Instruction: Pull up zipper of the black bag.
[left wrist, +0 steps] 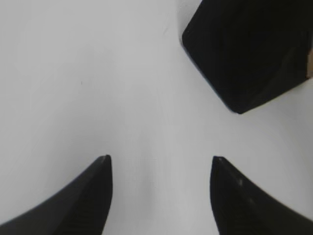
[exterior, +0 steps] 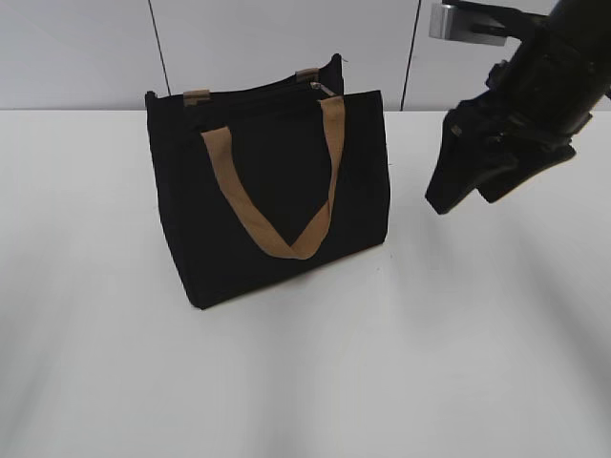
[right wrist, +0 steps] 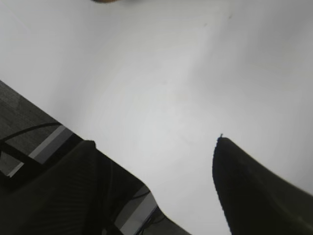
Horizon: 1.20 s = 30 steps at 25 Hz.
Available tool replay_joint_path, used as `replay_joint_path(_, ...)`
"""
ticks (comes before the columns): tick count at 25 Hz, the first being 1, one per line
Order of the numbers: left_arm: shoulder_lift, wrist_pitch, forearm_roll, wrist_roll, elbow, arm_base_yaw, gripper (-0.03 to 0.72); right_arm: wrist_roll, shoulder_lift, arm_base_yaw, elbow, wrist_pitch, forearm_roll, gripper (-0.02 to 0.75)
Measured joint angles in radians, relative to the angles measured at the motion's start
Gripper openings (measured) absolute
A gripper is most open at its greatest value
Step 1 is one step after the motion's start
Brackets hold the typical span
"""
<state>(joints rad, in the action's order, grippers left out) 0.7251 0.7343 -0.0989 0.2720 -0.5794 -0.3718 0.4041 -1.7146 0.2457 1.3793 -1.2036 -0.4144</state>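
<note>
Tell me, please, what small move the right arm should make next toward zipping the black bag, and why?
Probably bring the right gripper left and up toward the zipper pull at the black bag's top edge. Its fingers stand open and empty, well right of the bag, touching nothing.

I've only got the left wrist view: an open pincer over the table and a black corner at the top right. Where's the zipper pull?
Observer: In the exterior view, the silvery zipper pull sits near the right end of the top edge of the black bag.
Operator: Is the right pincer on it?
Observer: No, the right pincer hangs to the bag's right, apart from it.
Operator: Open or shut?
Observer: Open. The right wrist view shows bare table between its fingers.
</note>
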Motion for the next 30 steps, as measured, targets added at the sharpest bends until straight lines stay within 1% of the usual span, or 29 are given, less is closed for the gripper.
replay_joint_path(5, -0.118, 0.169, 0.034, -0.037, 0.0, 0.0, 0.471, -0.029, 0.147, 0.0, -0.164, 0.008, 0.001, 0.557)
replay_joint_path(12, -0.296, 0.313, 0.035, -0.073, 0.0, 0.0, 0.468, -0.056, 0.465, 0.0, -0.419, 0.084, 0.001, 0.557)
replay_joint_path(15, -0.377, 0.37, 0.035, -0.095, -0.001, 0.0, 0.468, -0.067, 0.618, 0.0, -0.519, 0.093, 0.018, 0.557)
replay_joint_path(19, -0.494, 0.42, 0.035, -0.108, -0.001, 0.0, 0.468, -0.118, 0.844, 0.0, -0.651, 0.097, 0.07, 0.557)
replay_joint_path(21, -0.553, 0.435, 0.035, -0.109, -0.001, 0.0, 0.468, -0.146, 0.998, 0.0, -0.715, 0.097, 0.086, 0.557)
replay_joint_path(25, -0.639, 0.442, 0.035, -0.112, -0.001, 0.0, 0.468, -0.197, 1.24, 0.0, -0.801, 0.097, 0.117, 0.557)
replay_joint_path(30, -0.692, 0.441, 0.035, -0.127, -0.001, 0.0, 0.468, -0.309, 1.55, 0.0, -0.88, 0.094, 0.254, 0.557)
